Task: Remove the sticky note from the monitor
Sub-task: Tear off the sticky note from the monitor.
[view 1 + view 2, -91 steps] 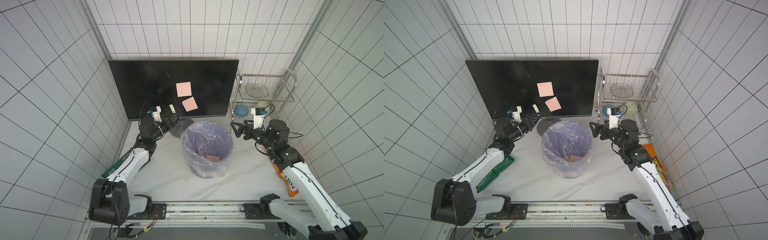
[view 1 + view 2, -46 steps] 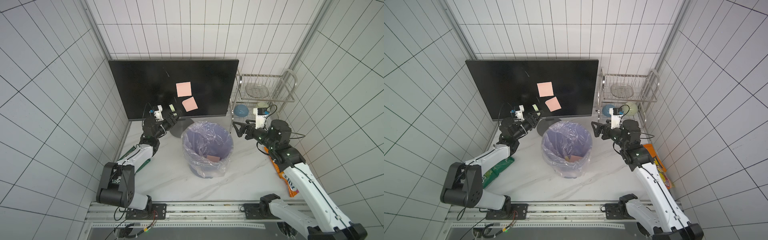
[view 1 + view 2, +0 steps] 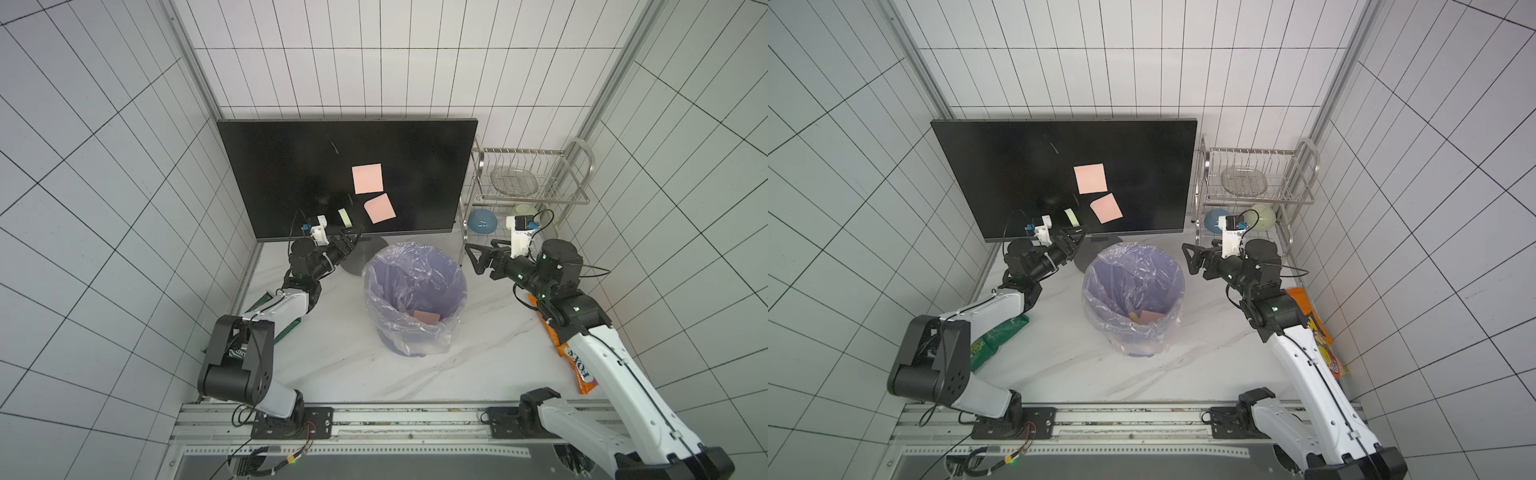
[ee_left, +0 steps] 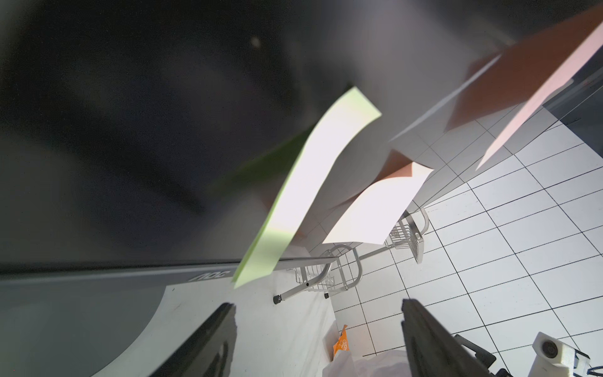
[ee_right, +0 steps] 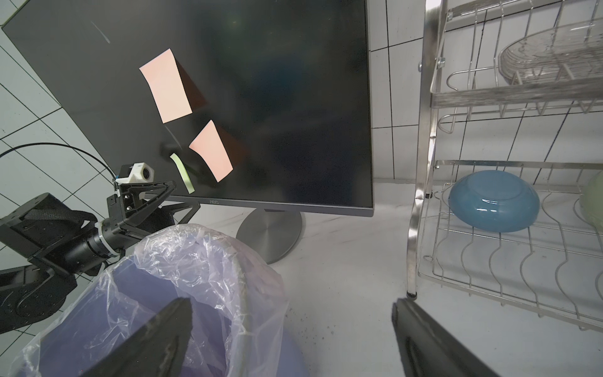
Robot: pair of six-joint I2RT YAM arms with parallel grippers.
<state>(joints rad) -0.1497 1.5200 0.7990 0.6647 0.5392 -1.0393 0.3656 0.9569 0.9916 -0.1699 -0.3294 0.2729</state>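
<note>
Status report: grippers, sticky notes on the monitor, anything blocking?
Left gripper open, close to green note, not gripping. Right gripper open, empty, beside bin. Two pink notes also on monitor. Nothing blocking.

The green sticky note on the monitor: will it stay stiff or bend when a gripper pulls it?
Probably floppy: the green sticky note curls away from the monitor. Likely very light: it looks like thin paper.
</note>
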